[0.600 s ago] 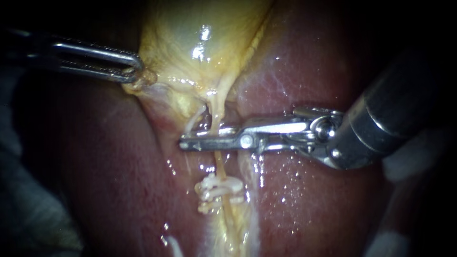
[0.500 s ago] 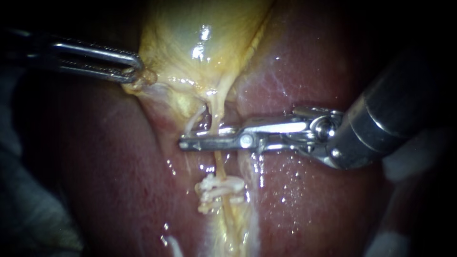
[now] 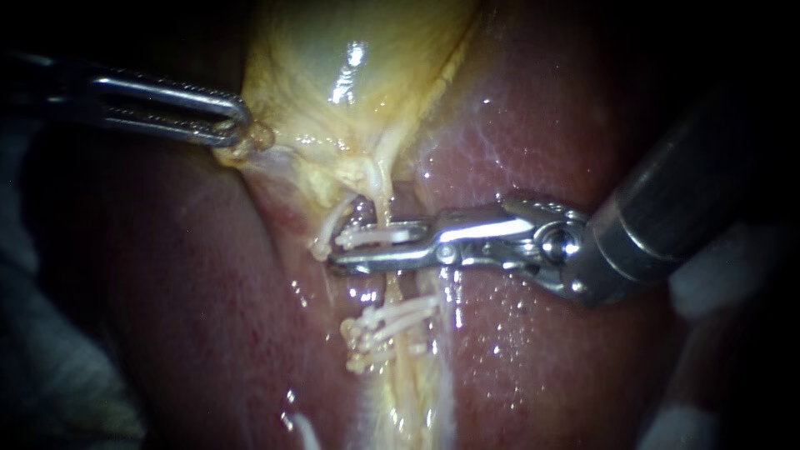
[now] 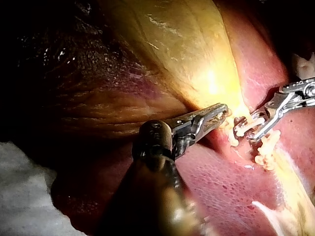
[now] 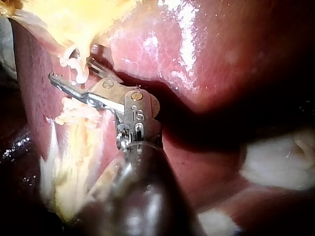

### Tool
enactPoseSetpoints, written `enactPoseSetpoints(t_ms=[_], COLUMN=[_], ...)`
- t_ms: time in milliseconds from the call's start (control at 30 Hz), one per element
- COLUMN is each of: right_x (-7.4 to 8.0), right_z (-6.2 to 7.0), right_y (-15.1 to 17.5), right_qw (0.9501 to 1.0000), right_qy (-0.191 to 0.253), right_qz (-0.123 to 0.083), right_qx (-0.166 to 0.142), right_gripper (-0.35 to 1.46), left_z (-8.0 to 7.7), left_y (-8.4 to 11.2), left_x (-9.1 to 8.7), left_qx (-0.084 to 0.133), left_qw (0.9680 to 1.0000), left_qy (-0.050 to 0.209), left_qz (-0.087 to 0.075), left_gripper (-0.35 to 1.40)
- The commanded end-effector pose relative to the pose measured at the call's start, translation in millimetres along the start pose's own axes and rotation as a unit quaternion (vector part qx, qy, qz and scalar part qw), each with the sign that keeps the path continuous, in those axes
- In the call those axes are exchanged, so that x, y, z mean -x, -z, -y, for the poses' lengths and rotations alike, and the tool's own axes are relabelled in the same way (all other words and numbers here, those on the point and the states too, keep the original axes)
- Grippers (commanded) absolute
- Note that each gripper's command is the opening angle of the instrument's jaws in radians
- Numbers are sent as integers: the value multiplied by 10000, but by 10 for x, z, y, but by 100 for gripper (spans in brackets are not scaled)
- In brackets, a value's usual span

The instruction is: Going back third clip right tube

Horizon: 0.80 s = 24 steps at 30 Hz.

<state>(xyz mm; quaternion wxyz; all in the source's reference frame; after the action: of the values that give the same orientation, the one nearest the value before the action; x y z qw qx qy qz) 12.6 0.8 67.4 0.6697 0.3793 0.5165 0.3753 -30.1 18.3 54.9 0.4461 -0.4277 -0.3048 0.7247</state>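
The left instrument (image 3: 237,125) reaches in from nine o'clock, its jaws pinched on the gallbladder (image 3: 333,75). The right instrument (image 3: 348,244) enters from two o'clock, jaws parted, pointing toward nine.

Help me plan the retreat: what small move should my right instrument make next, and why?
Probably slide the right instrument straight back along its shaft, jaws open. The white clip sits across the tube between its open jaws, so lifting or twisting might snag it.
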Motion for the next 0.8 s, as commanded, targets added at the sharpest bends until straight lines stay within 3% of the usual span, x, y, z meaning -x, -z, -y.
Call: enactPoseSetpoints(t_ms=[33,200,300,400,467,567,733,800], right_x=[0,3,7,12,14,14,6,2], right_z=[1,2,7,18,25,38,55,60], right_y=[2,10,18,31,42,61,94,104], right_qw=[10000,9995,9951,9841,9733,9602,9410,9348], right_qy=[-1,303,991,1757,2257,2757,3310,3460], right_qz=[13,30,16,-66,-110,-28,513,643], right_qx=[10,16,52,247,406,444,484,479], right_gripper=[42,43,45,49,50,50,50,50], left_z=[0,0,0,1,1,1,1,1], left_y=[0,1,1,2,2,2,2,2], left_x=[0,0,0,0,1,1,1,1], left_qx=[-1,0,2,4,5,5,6,6], left_qw=[10000,10000,10000,10000,10000,10000,10000,10000], left_qy=[0,-1,-2,-3,-4,-4,-4,-5], left_qz=[0,1,2,4,4,5,5,5], left_gripper=[-35,-35,-35,-35,-35,-35,-35,-35])
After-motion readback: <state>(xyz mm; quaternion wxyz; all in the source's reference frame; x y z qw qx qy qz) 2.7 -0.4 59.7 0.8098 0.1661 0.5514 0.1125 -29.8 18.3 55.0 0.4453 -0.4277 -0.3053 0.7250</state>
